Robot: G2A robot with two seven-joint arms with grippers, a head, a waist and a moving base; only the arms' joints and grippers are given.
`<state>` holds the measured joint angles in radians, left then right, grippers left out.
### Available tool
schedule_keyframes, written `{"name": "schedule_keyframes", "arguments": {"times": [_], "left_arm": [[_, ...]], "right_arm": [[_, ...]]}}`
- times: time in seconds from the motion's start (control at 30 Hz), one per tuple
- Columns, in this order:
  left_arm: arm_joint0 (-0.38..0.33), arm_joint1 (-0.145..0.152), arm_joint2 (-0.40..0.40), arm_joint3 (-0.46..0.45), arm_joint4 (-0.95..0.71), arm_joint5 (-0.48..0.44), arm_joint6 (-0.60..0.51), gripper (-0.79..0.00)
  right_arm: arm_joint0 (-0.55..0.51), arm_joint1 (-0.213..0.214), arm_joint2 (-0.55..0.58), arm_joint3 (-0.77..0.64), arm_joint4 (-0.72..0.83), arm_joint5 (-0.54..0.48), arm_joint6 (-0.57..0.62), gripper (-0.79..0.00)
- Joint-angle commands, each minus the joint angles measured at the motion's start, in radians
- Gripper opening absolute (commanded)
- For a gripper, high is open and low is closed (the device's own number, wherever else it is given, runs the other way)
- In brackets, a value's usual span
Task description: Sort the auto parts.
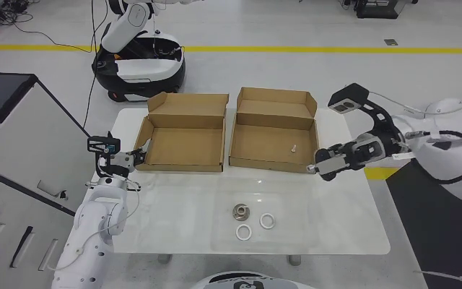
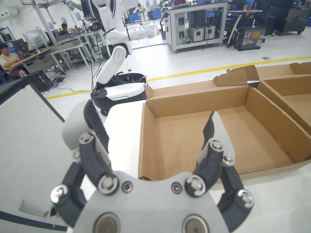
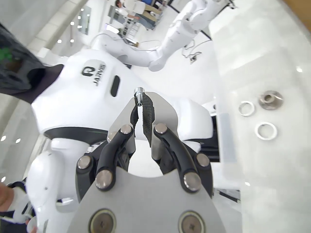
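Observation:
Two open cardboard boxes stand side by side at the back of the white table (image 1: 180, 209). The left box (image 1: 180, 144) holds nothing; the right box (image 1: 274, 141) has one small bolt (image 1: 294, 149) on its floor. Near the front edge lie a metal flanged bushing (image 1: 240, 212) (image 3: 270, 100) and two white rings (image 1: 244, 232) (image 1: 268, 221) (image 3: 265, 130) (image 3: 246, 108). My right gripper (image 1: 313, 168) (image 3: 140, 103) hangs at the right box's front right corner, shut on a small silver bolt (image 3: 139, 92). At the left box's left side my left gripper (image 1: 141, 153) (image 2: 155, 122) stands open with nothing in it.
Another white robot (image 1: 141, 58) stands on the floor just behind the table. A grey cabinet (image 1: 22, 130) is to the left of the table. The table's middle strip between the boxes and the parts is bare.

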<state>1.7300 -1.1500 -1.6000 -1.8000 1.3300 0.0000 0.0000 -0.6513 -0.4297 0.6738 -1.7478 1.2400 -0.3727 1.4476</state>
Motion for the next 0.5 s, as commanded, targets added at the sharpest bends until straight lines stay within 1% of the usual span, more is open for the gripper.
{"name": "schedule_keyframes", "arguments": {"times": [0.0,0.17,0.3,0.47], "left_arm": [[0.0,0.0,0.0,0.0,0.0,0.0,0.0,0.0],[0.0,0.0,0.0,0.0,0.0,0.0,0.0,0.0],[0.0,0.0,0.0,0.0,0.0,0.0,0.0,0.0],[0.0,0.0,0.0,0.0,0.0,0.0,0.0,0.0]], "right_arm": [[-0.008,-0.014,0.024,0.001,0.054,0.03,0.03,-0.785],[-0.036,-0.064,0.077,-0.019,0.138,0.088,0.088,-0.785],[-0.055,-0.108,0.094,-0.053,0.204,0.088,0.088,-0.785],[-0.042,-0.157,0.079,-0.081,0.259,0.089,0.088,-0.785]]}}
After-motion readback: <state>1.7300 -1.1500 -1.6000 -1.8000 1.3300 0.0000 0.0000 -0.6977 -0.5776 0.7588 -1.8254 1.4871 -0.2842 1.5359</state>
